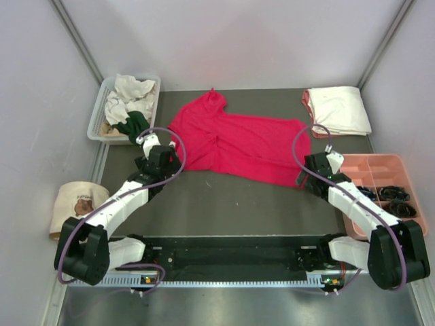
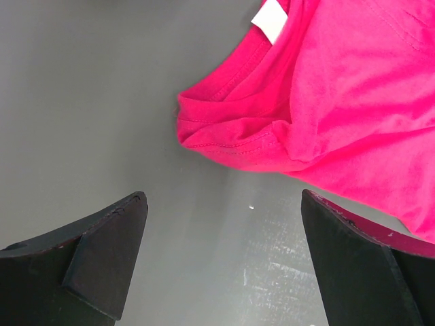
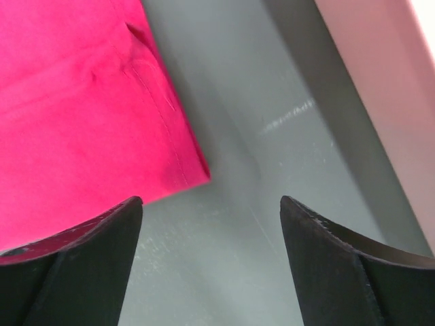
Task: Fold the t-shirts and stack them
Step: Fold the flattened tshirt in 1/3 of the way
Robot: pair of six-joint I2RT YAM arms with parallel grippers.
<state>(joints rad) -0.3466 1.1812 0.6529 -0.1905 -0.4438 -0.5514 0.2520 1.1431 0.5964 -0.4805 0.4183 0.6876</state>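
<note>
A crimson-red t-shirt (image 1: 238,142) lies spread and wrinkled on the grey table, one sleeve pointing to the back. My left gripper (image 1: 165,161) is open and empty at its left edge; the left wrist view shows the bunched collar (image 2: 231,129) and white neck label (image 2: 270,20) just ahead of the fingers (image 2: 109,244). My right gripper (image 1: 306,175) is open and empty at the shirt's right corner (image 3: 194,173). A folded cream-white t-shirt (image 1: 340,109) lies on a salmon-pink one at the back right. Crumpled white and dark green shirts (image 1: 129,109) fill a bin.
The white bin (image 1: 97,115) stands at the back left. A pink compartment tray (image 1: 380,173) with dark items sits at the right edge. A round beige bear-print bag (image 1: 78,204) lies at the left, off the table mat. Walls enclose three sides.
</note>
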